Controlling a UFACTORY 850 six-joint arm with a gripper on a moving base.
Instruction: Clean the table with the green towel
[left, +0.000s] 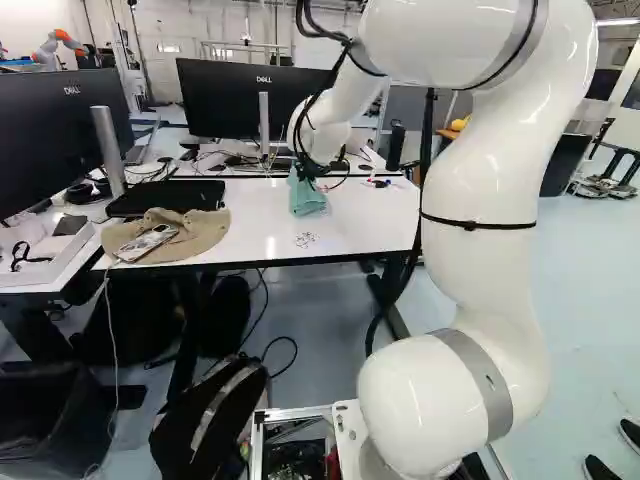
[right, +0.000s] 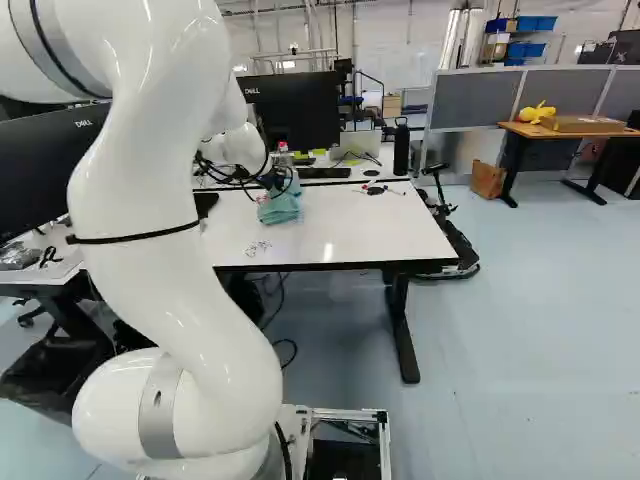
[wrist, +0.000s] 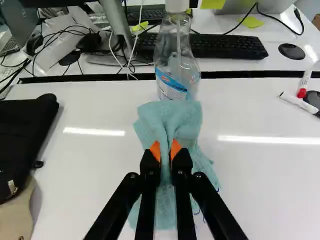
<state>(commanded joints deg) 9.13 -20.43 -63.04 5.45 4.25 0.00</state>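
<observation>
White counter (right: 350, 235) spreads out ahead of you, but your arm (left: 485, 160) blocks its right end in the left base view. Over in the right base view, the arm covers the area of the tan cap (left: 195, 236), so you only get the phone (left: 148, 243) on it from the left base view.

Your tool (left: 309, 176) is small and lost among dark cables in both base views; the wrist view shows it better. You have the tool (wrist: 168, 152) pinching the green towel (wrist: 167, 117) between its orange pads (wrist: 155, 149). You see the towel bunched ahead of the fingers and hanging down onto or close over the counter; you can't tell which, as the fingers cover its middle.

Just beyond the towel, the clear spray bottle (wrist: 175, 55) has its base hidden by the cloth and its top cut off. Small specks (right: 257, 247) lie on the counter near the towel, on your side, too tiny for you to identify. A black case (wrist: 22, 137) is cut off in the wrist view.
</observation>
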